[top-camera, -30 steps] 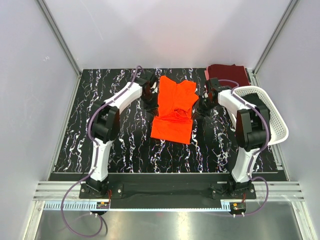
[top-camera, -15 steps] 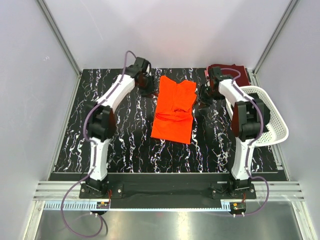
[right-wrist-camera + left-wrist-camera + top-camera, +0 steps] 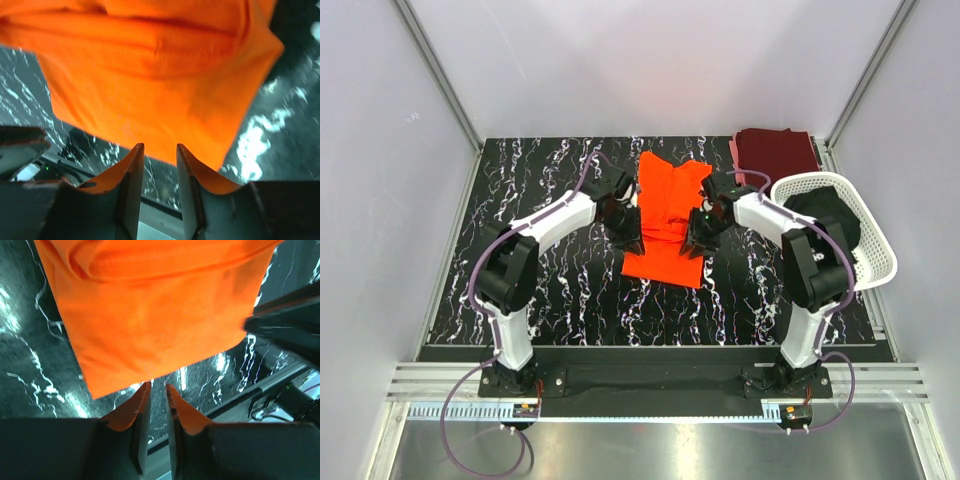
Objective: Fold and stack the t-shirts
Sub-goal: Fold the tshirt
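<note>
The orange t-shirt lies partly folded in the middle of the black marbled table, with its near hem towards the arms. My left gripper hovers at the shirt's left edge. Its jaws are a narrow gap apart and empty, with the orange cloth just beyond the tips. My right gripper hovers at the shirt's right edge, open and empty, with the cloth ahead of it. The maroon t-shirt lies folded at the back right. The black t-shirt is in the basket.
The white perforated basket stands at the right edge of the table, close behind my right arm. Grey walls enclose the table on three sides. The black rail holding the arm bases runs along the near edge.
Both grippers have moved from the far corners of the orange shirt towards the near side, to its middle. The right arm has swung partly off the basket, uncovering more of the black shirt.
</note>
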`<state>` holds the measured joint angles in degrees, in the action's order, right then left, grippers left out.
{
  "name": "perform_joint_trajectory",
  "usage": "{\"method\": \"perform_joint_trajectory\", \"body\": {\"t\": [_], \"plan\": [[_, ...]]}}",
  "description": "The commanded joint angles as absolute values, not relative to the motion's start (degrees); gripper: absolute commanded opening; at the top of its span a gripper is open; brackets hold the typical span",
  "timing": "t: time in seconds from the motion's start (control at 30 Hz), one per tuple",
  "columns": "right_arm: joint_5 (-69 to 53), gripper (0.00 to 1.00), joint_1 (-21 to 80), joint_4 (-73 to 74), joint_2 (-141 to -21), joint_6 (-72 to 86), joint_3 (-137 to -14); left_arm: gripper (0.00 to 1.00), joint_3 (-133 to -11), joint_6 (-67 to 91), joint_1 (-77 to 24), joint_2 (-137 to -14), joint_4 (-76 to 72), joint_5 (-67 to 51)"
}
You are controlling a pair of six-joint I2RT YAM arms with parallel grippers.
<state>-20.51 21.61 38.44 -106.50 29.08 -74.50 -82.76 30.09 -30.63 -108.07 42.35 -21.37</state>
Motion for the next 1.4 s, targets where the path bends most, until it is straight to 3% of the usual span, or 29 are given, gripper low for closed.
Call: {"method": "perform_joint_trajectory", "body": {"t": [0.0, 0.37, 0.63, 0.87, 0.97, 1.07, 1.13, 1.37], "plan": [[-17.7, 0.40, 21.4, 32.8, -110.0, 32.1, -76.9, 0.22, -82.7, 30.8, -29.6, -108.6, 37.7, -22.3], [-11.1, 0.41, 21.3, 33.5, -120.3, 32.3, -89.1, 0.20, -77.3, 30.2, -29.6, -110.3, 35.4, -21.3], [-2.6, 0.45, 18.6, 43.6, -128.8, 33.9, -107.5, 0.20, -76.2, 28.9, -29.7, -112.4, 35.7, -21.3], [-4.8, 0.46, 16.7, 52.5, -135.4, 26.8, -126.3, 0.21, -80.6, 26.3, -29.6, -111.4, 39.5, -19.9], [-6.7, 0.52, 16.8, 54.2, -128.9, 23.0, -121.7, 0.34, -84.8, 24.1, -29.4, -109.7, 43.1, -17.8], [-7.1, 0.68, 16.7, 53.6, -119.1, 18.7, -109.3, 0.44, -86.7, 20.8, -28.6, -107.8, 45.4, -16.0], [-6.8, 0.71, 16.7, 50.6, -111.4, 16.7, -97.8, 0.48, -85.4, 19.8, -28.2, -106.0, 45.4, -15.5], [-10.2, 0.72, 14.2, 42.2, -102.8, 21.6, -78.9, 0.46, -79.9, 21.2, -27.0, -106.2, 41.1, -22.8]]}}
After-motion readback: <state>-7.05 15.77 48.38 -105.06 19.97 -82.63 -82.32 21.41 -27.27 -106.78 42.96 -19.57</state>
